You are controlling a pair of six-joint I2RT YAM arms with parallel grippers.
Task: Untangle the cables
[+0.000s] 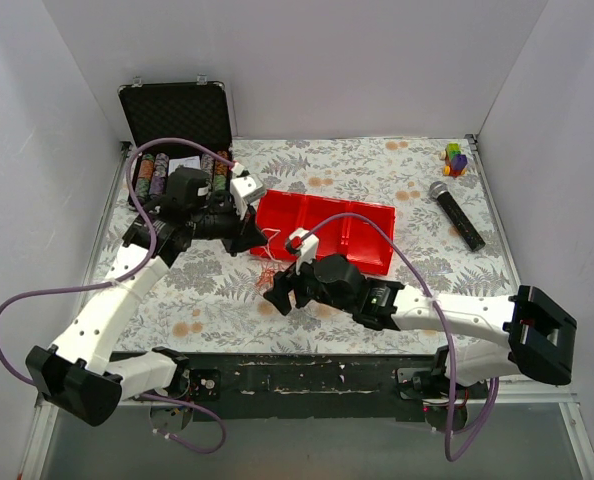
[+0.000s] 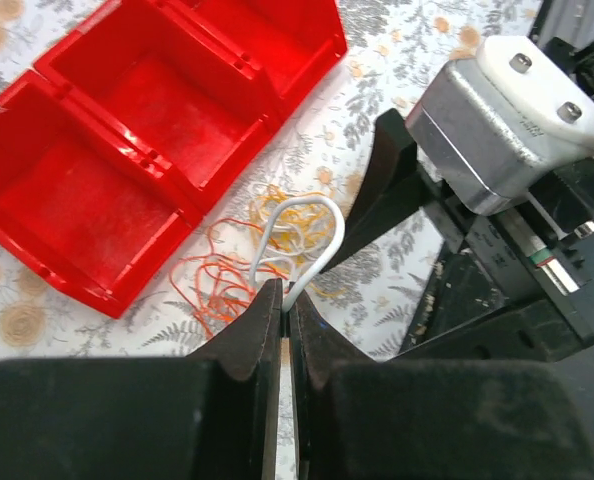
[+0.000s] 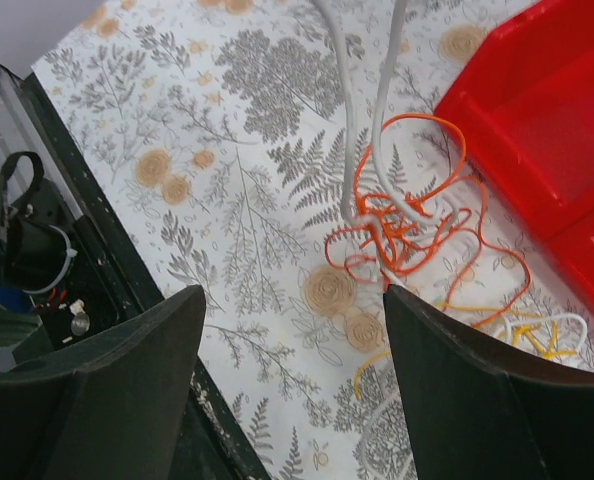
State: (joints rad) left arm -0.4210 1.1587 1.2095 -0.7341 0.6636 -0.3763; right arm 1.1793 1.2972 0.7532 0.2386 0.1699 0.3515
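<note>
My left hand (image 2: pixel 285 300) is pinched tight on a white cable (image 2: pixel 322 203) looping up from the cables (image 3: pixel 407 230), a curly orange-yellow-white snarl on the worktop (image 3: pixel 227 130) just beside the red tray (image 2: pixel 152 262). My right hand (image 3: pixel 292 295) gapes empty directly above it. Overhead, the arms partly hide the thin strands.

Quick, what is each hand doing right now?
Left hand: closed, pinching the white cable.
Right hand: open, holding nothing.

Bright, even light — near fingers (image 2: pixel 247 340) blurred.
</note>
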